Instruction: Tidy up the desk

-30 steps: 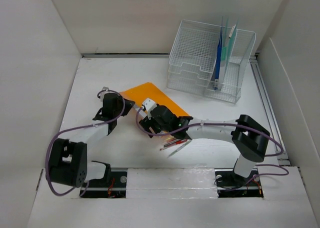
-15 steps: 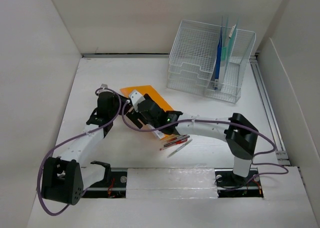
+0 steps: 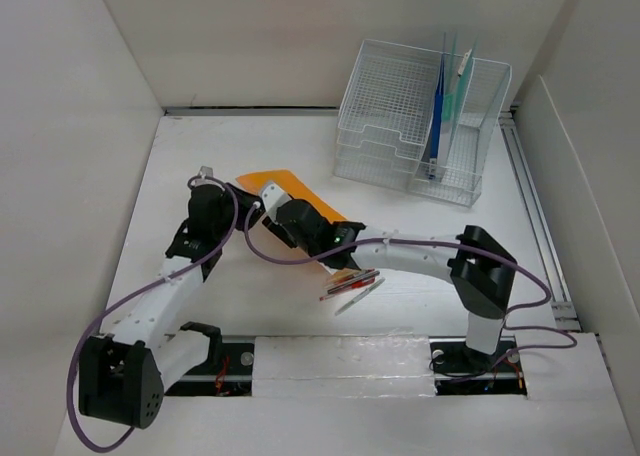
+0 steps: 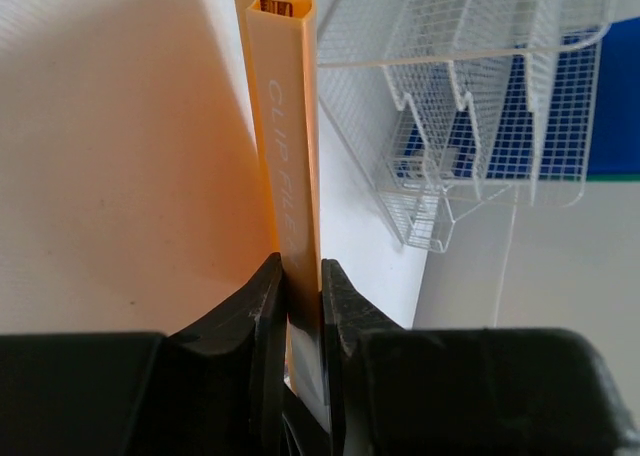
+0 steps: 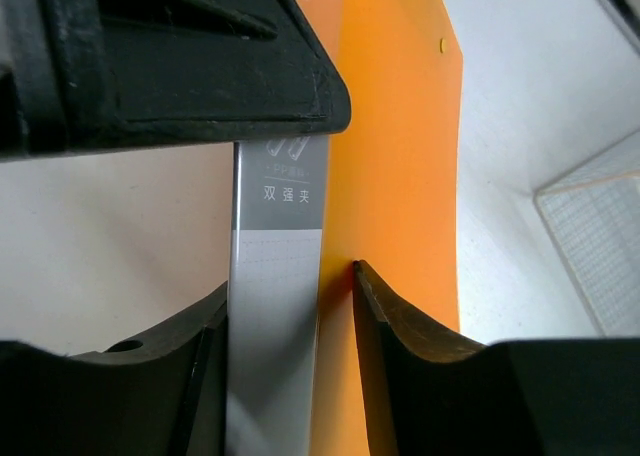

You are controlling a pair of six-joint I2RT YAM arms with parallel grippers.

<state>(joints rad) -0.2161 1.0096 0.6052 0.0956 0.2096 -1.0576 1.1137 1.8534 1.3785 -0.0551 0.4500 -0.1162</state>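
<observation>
White arms [image 3: 410, 259], black joints [image 3: 485, 276], purple cables [image 3: 549, 296]

Bright, even light floods the desk [image 3: 200, 156], casting soft shadows.

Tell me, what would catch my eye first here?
The bright orange folder in the middle of the white desk, pinched along its edge by the left gripper with the right gripper close by. Next, the white wire organizer at the far right, a blue folder upright in it.
</observation>
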